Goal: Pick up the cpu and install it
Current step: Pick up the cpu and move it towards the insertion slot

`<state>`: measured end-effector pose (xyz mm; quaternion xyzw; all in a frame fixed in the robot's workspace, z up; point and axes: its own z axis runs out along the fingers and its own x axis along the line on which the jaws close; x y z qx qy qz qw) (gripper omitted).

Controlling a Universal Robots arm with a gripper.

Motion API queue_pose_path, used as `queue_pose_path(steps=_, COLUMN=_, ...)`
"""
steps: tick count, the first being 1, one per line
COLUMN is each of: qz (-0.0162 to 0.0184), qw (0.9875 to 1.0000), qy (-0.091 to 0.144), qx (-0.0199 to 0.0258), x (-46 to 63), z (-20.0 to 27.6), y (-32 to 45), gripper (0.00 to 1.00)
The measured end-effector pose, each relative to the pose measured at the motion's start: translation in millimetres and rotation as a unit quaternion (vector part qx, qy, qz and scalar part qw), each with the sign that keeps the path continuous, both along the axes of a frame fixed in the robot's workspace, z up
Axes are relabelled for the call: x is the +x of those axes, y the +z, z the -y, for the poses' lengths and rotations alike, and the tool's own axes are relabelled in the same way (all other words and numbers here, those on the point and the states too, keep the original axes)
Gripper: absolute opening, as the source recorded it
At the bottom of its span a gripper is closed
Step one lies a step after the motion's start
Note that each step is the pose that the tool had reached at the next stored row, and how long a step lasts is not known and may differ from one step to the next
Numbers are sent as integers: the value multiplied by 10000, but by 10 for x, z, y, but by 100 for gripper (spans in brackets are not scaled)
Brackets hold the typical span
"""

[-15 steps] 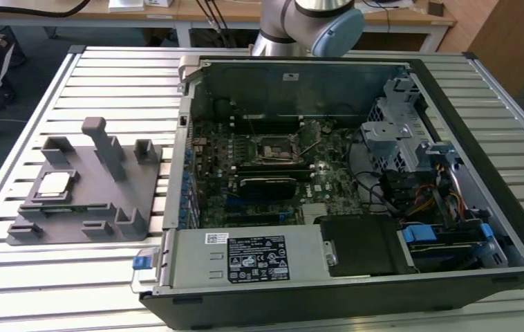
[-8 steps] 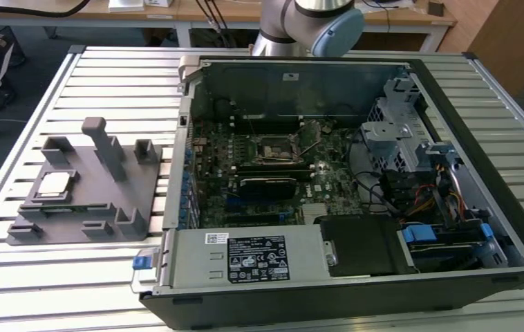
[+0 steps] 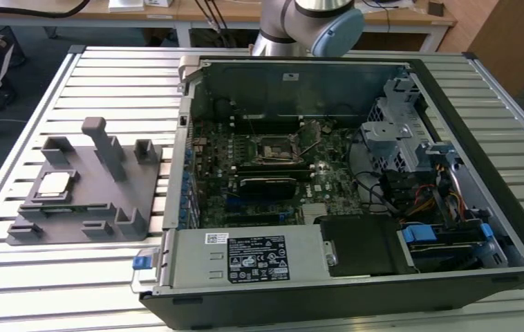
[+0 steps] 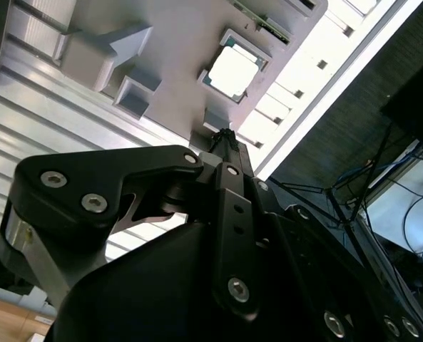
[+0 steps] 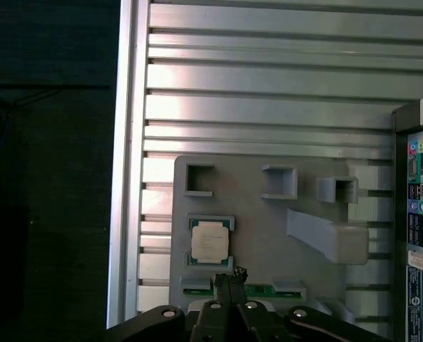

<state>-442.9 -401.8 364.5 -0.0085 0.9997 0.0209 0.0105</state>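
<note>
Exterior view: the cpu (image 3: 54, 183) lies flat in its recess on the grey holder (image 3: 105, 207), off to the exterior view's left of the open computer case (image 3: 497, 173).

Second wrist view: the gripper (image 4: 224, 137) hangs above the holder, fingers pressed together and empty, with the cpu just beyond its tips.

First wrist view: the cpu (image 5: 210, 240) sits square-on just ahead of the closed tips, apart from them.

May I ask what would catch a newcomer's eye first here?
The open computer case dominates the slatted table, its motherboard socket exposed. On the exterior view's left, the silvery cpu sits in a grey holder; in the first wrist view the shut gripper points toward it.
</note>
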Motion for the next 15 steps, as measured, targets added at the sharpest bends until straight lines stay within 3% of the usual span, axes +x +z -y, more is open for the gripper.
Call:
queue_pose_path(steps=8, qz=1, qw=10000, qy=0, qx=-15, x=0, z=0, y=-112, gripper=11)
queue_pose_path(steps=10, qz=0, qw=10000, qy=0, qx=-15, x=0, z=0, y=-133, gripper=23)
queue_pose_path(steps=11, qz=0, qw=10000, qy=0, qx=-15, x=0, z=0, y=-145, gripper=23)
queue_pose_path(steps=15, qz=0, qw=10000, qy=84, qx=-15, x=0, z=0, y=-198, gripper=41)
